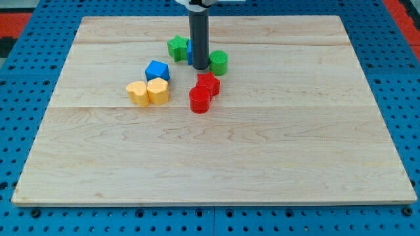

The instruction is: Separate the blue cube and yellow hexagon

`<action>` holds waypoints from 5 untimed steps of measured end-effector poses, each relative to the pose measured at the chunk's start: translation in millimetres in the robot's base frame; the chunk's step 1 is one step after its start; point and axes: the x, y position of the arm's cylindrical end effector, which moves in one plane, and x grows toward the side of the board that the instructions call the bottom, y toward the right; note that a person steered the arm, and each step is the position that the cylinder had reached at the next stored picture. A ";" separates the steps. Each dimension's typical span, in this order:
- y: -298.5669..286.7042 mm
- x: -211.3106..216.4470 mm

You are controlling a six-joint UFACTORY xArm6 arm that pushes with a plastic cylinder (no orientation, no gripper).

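The blue cube (157, 69) sits left of the board's centre, touching the top of a yellow block (157, 90). A second yellow block (137, 93) lies against that one's left side; the right one of the two is the hexagon. My tip (199, 67) stands to the right of the blue cube, apart from it, between a green star (176, 46) and a green cylinder (218, 62). The rod hides most of another blue block (189, 52) behind it.
A red block (208, 84) and a red cylinder (199, 100) lie touching just below my tip. The wooden board (210, 157) rests on a blue pegboard (20, 98) that surrounds it.
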 end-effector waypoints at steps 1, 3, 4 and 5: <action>-23.2 5.3; -45.8 20.6; -66.4 20.6; -66.4 24.5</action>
